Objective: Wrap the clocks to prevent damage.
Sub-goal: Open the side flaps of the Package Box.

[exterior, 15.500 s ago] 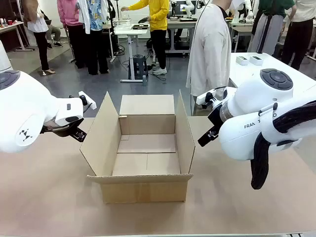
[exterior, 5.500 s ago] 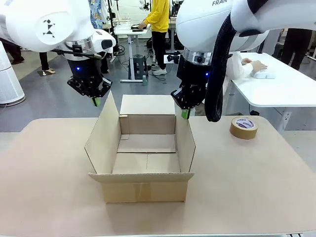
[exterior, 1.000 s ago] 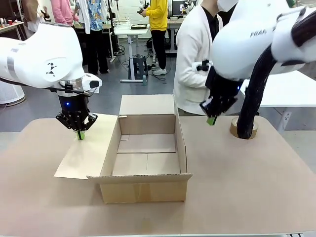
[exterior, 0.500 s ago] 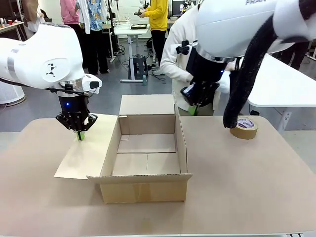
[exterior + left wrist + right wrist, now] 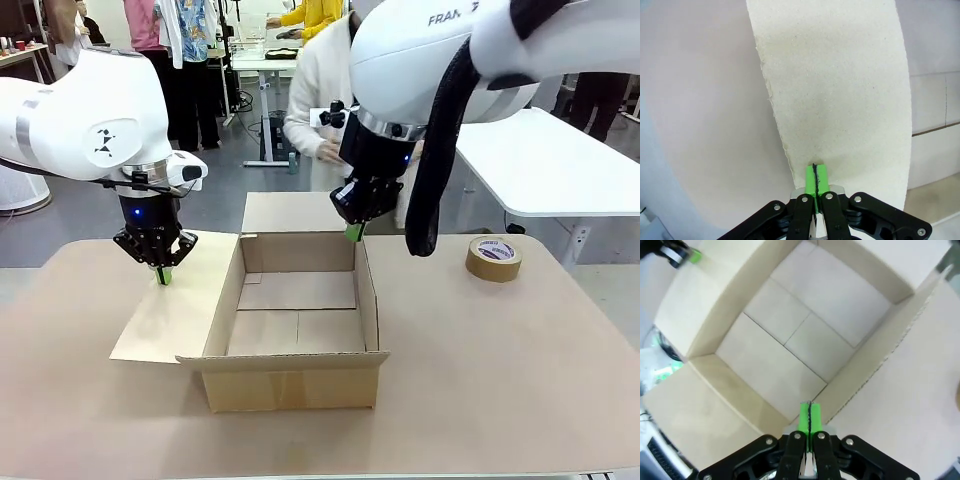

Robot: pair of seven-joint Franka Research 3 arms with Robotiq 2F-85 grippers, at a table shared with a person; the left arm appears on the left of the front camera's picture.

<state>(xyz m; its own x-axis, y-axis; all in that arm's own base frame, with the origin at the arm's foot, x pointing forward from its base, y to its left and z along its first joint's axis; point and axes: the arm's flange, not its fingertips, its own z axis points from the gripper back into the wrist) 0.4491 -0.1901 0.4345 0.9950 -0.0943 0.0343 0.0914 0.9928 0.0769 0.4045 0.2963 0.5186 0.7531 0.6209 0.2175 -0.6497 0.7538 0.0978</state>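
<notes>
On your left, the left gripper [image 5: 162,275] has its pads pinched together on nothing, tips down on the left flap [image 5: 170,310], which lies splayed flat outward from the cardboard box [image 5: 295,385]. The box floor is bare cardboard, and you cannot tell where the clocks are. The right flap [image 5: 368,300] stands upright, its long axis running front to back. The right gripper [image 5: 352,233], also pinched empty, sits at its top edge near the far end. Expect the next push to go outward, toward the tape roll [image 5: 494,257].
</notes>
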